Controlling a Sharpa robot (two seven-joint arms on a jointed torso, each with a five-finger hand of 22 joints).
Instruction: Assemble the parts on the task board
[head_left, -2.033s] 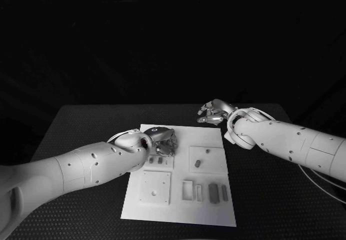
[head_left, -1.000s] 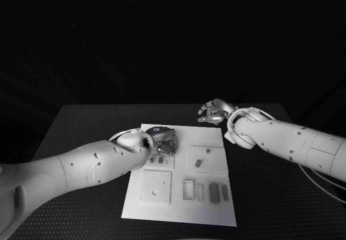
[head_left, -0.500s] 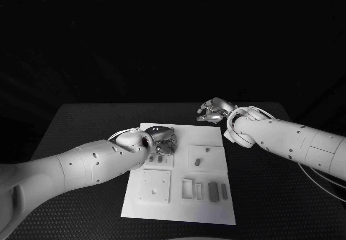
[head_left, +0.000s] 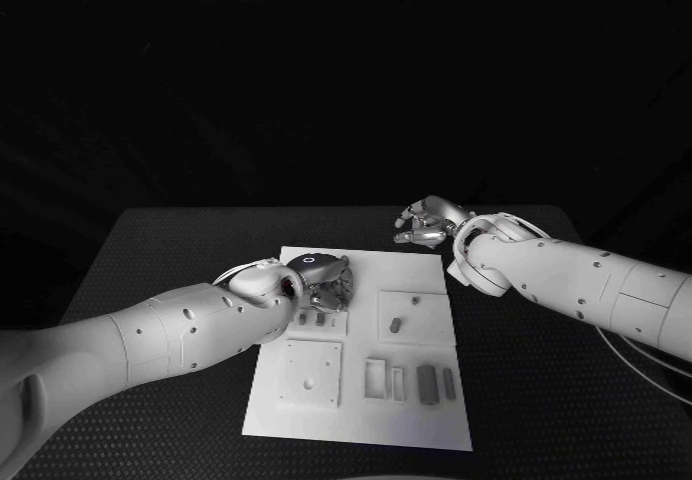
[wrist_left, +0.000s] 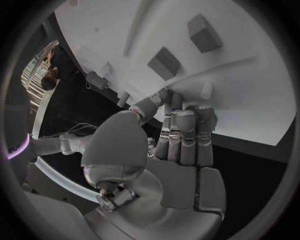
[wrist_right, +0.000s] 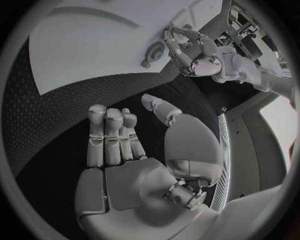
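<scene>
Grey parts (head_left: 427, 383) on the task board (head_left: 361, 420), some right beside left hand (head_left: 323, 278).

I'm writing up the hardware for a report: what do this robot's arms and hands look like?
Both arms have smooth white rounded shells dotted with small dark holes. A thin cable trails beside the right arm near the table edge. The left hand and right hand are silver metal with many segmented fingers; the left hand carries a dark round patch with a small ring mark.
</scene>
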